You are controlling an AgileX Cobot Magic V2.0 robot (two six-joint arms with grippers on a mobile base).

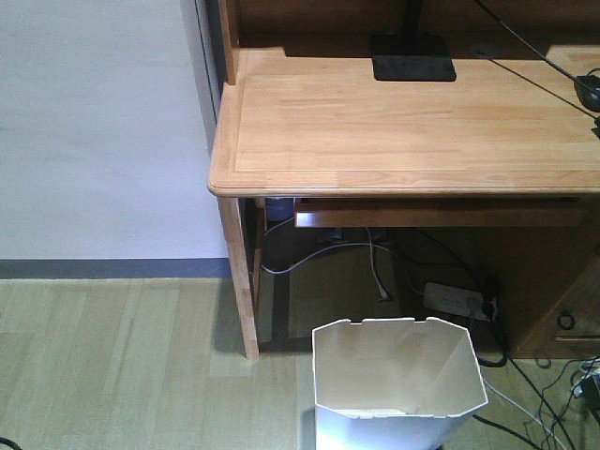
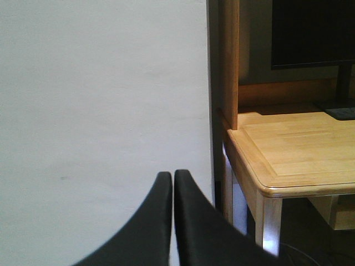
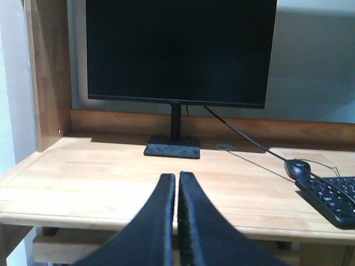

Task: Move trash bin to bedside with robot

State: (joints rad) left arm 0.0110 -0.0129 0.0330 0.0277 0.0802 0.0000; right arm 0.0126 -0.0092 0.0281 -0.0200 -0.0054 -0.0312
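Note:
The white trash bin [image 1: 398, 380] stands on the wooden floor at the bottom of the front view, in front of the desk, open side up, with nothing visible inside. Neither gripper shows in the front view. My left gripper [image 2: 173, 176] is shut and empty, held in the air facing a white wall left of the desk. My right gripper [image 3: 177, 177] is shut and empty, held in front of the desk's front edge, facing the monitor. The bed is out of view.
A light wooden desk [image 1: 403, 131] fills the upper right, with a monitor [image 3: 180, 52] on a black base [image 1: 412, 58], a keyboard [image 3: 333, 199] and a mouse [image 3: 298, 166]. A power strip [image 1: 455, 298] and cables lie under it. A desk leg [image 1: 240, 281] stands left of the bin.

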